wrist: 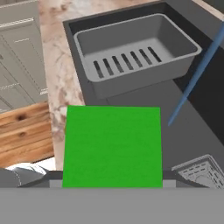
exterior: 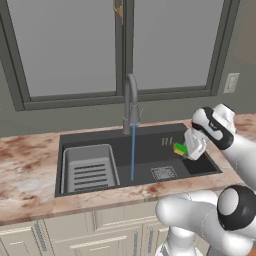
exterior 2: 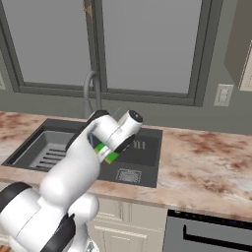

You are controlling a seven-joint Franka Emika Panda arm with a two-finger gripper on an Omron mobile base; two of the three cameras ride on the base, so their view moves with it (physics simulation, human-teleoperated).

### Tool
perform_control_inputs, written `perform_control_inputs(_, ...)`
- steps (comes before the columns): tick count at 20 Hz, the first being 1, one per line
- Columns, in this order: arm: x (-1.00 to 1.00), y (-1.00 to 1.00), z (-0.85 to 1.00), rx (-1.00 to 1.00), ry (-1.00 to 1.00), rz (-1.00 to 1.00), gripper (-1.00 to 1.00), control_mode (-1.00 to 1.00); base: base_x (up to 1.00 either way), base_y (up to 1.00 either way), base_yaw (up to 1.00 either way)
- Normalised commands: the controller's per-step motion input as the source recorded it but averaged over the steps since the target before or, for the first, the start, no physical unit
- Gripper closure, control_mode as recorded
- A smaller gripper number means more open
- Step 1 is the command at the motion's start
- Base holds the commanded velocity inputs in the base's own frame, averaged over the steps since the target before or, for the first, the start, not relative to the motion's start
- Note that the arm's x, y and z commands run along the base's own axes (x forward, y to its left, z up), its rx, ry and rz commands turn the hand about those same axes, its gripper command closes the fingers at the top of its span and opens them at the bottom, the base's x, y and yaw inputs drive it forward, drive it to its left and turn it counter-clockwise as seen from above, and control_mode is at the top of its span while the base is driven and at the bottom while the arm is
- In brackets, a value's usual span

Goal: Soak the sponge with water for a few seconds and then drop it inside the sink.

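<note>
1. The sponge (exterior: pixel 180 148) is clamped in the gripper (exterior: pixel 186 150), jaws closed on its sides; its green face is seen in the hand view (wrist: pixel 112 146), a yellow layer in the left base view.
2. The sponge is held in the air above the right part of the sink (exterior: pixel 90 137), away from its right wall, clear of the basin floor.
3. The water (exterior: pixel 133 152) is seen as a thin blue stream dropping from the faucet (exterior: pixel 131 102) at the back edge to the basin floor, well apart from the sponge, to its left.
4. The drain grate (exterior: pixel 163 173) is set in the floor, to the right of the stream, toward the front edge.
5. A lighter grey slotted rack (exterior: pixel 90 167) is placed in the sink's left part.
6. The sink is set into a marbled counter (exterior: pixel 30 170) below a window (exterior: pixel 65 45).
</note>
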Motion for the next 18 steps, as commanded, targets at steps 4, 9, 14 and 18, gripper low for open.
perform_control_inputs(4,0.00,0.42,0.00,0.00,0.00,0.01,1.00,-1.00,0.00,0.00,0.00)
perform_control_inputs(9,-0.08,0.16,0.00,0.00,-0.02,-0.04,1.00,-1.00,0.00,0.00,0.00)
perform_control_inputs(14,-0.11,0.06,0.00,0.01,-0.01,-0.10,1.00,-1.00,0.00,0.00,0.00)
perform_control_inputs(18,-0.04,0.08,0.00,0.07,-0.01,-0.07,1.00,-1.00,0.00,0.00,0.00)
